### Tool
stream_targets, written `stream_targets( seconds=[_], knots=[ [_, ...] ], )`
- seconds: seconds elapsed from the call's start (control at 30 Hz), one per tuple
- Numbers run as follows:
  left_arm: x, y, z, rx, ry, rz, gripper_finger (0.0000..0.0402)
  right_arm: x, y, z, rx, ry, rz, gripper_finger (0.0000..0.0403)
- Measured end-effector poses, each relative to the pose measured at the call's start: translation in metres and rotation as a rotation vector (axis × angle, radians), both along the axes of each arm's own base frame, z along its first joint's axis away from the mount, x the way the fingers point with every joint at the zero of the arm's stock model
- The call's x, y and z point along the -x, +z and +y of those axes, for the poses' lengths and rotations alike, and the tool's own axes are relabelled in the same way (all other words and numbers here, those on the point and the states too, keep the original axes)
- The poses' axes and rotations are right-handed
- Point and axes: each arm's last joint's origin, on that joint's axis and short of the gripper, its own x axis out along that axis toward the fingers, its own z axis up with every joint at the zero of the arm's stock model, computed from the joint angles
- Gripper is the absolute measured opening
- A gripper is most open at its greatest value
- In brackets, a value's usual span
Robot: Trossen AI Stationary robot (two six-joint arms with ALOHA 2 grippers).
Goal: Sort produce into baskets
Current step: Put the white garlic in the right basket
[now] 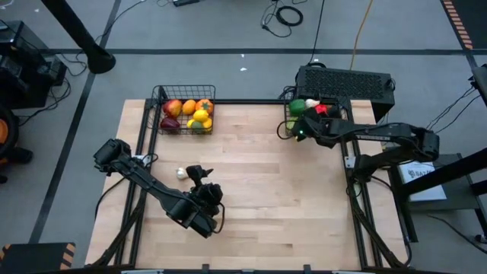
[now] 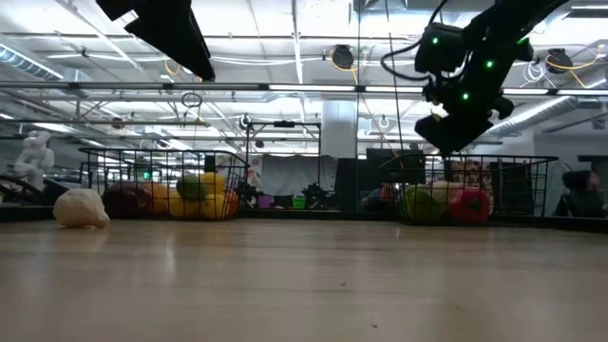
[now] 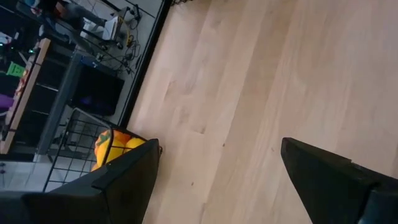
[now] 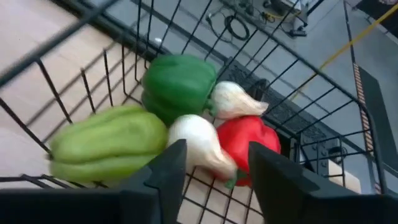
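Garlic (image 4: 200, 144) just beneath right gripper (image 4: 214, 163).

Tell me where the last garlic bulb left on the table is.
In the high view the garlic bulb lies on the bare wooden table, left of centre, just beside the left gripper and in front of the fruit-filled left basket.

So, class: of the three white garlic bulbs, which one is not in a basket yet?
The garlic bulb lying alone on the bare table, beside the left arm. The other two sit in the right basket, under the right pincer.
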Motion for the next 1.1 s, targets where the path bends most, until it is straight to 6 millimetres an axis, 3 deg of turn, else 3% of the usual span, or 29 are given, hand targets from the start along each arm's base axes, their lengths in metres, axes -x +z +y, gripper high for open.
stream_targets(
  seconds=[0.27, 0.5, 0.63, 0.73, 0.9, 1.0, 1.1],
  knots=[
    [0.004, 0.0, 0.003, -0.026, 0.005, 0.039, 0.0343, 0.007, 0.028, 0.022, 0.002, 0.123, -0.164, 0.021],
    [0.017, 0.004, 0.012, -0.112, 0.076, 0.099, 0.0343, 0.02, 0.089, 0.056, 0.025, 0.424, -0.505, 0.0221],
    [0.025, 0.004, 0.016, -0.095, 0.106, 0.12, 0.0343, 0.03, 0.11, 0.074, -0.001, 0.647, -0.652, 0.0222],
    [0.033, -0.003, 0.024, -0.062, 0.146, 0.135, 0.0343, 0.032, 0.113, 0.084, -0.031, 0.754, -0.671, 0.0222],
    [0.049, -0.04, 0.044, 0.034, 0.191, 0.306, 0.0343, 0.026, 0.109, 0.096, -0.057, 0.895, -0.601, 0.0222],
    [0.05, -0.059, 0.048, 0.159, 0.114, 0.476, 0.034, 0.02, 0.105, 0.102, -0.082, 0.945, -0.575, 0.0222],
    [0.049, -0.064, 0.05, 0.248, -0.022, 0.644, 0.0325, 0.016, 0.102, 0.106, -0.095, 0.962, -0.557, 0.0222]
  ],
)
